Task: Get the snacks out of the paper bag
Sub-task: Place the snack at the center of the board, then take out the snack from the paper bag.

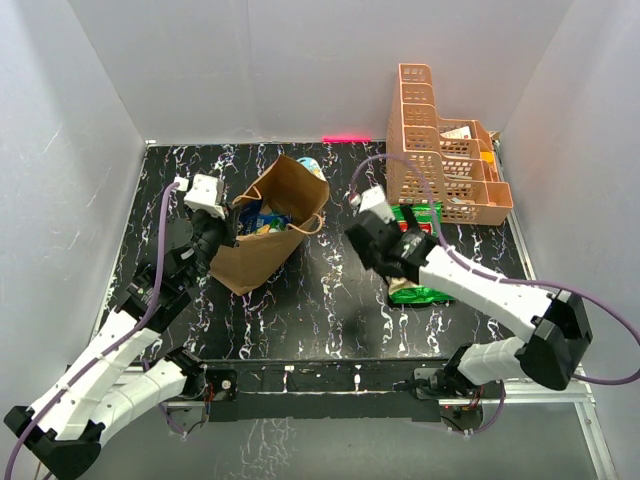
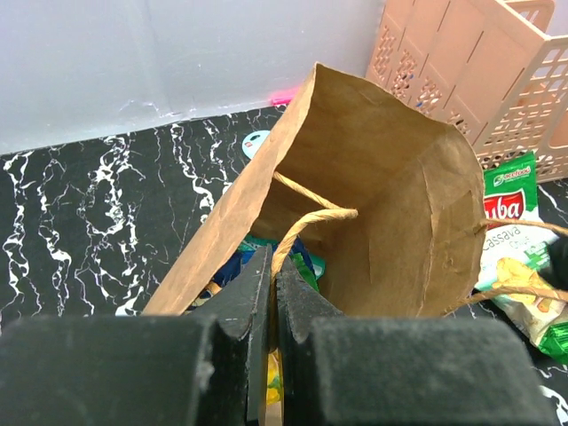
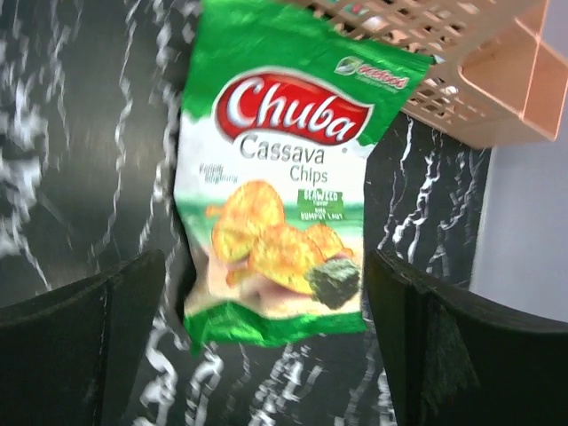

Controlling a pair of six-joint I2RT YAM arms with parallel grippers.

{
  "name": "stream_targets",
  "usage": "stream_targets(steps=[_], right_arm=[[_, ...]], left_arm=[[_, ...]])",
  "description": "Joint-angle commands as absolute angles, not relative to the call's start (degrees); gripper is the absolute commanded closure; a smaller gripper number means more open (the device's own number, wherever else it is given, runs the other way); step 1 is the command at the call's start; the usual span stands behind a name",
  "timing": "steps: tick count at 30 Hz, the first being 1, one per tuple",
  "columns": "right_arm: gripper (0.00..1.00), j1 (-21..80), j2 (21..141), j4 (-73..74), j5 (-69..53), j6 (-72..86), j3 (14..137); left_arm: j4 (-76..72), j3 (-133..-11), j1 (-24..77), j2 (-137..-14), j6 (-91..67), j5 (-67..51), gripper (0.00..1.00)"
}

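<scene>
Paper bag (image 1: 262,240) left-ctr, Chuba packet (image 1: 412,292) right of it, basket (image 1: 440,150) behind packet

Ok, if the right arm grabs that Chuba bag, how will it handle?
Likely light and floppy: the Chuba bag is thin, creased film. Its glossy surface may slip when pinched. Chips inside could crush.

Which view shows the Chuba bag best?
Right wrist: nearly the whole Chuba bag lies face up there, with its label readable. Top external shows only green scraps of it under the right arm. Left wrist catches only one part, past the paper bag.
</scene>
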State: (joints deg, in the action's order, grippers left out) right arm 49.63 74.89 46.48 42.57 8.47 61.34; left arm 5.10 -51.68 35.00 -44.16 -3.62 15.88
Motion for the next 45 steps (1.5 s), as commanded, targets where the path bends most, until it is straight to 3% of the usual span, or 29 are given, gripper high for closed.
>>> stream_targets(steps=[1, 4, 9, 17, 26, 33, 41, 45], right_arm=[[0.01, 40.2, 74.8, 42.8, 39.2, 29.3, 66.0], [0.01, 34.9, 71.7, 33.0, 27.2, 33.3, 58.6], [0.02, 28.0, 70.7, 24.3, 18.5, 35.7, 51.5], [0.02, 23.8, 69.2, 25.4, 12.6, 41.3, 43.2], [0.02, 20.6, 59.3, 33.4, 6.6, 52.4, 34.5], [0.01, 20.5, 49.6, 35.1, 0.5, 41.9, 41.8], [0.03, 20.8, 49.4, 27.4, -19.7, 21.2, 56.3], [0.11, 23.3, 50.6, 22.8, -29.2, 22.1, 57.9]], left_arm=[[3.1, -50.7, 34.7, -43.5, -3.9, 16.5, 1.0], [2.8, -50.2, 34.6, -43.0, -3.9, 16.8, 1.0], [5.7, -54.1, 34.6, -44.0, -7.8, 16.1, 1.0], [13.1, -60.3, 34.5, -45.7, -19.6, 9.0, 1.0], [18.3, -65.3, 34.6, -47.9, -25.7, 2.5, 1.0], [16.9, -63.8, 34.5, -45.3, -23.8, -1.6, 1.0], [11.5, -59.9, 34.6, -41.4, -21.9, -6.4, 1.0], [7.0, -57.8, 34.5, -40.5, -26.3, -7.6, 1.0]])
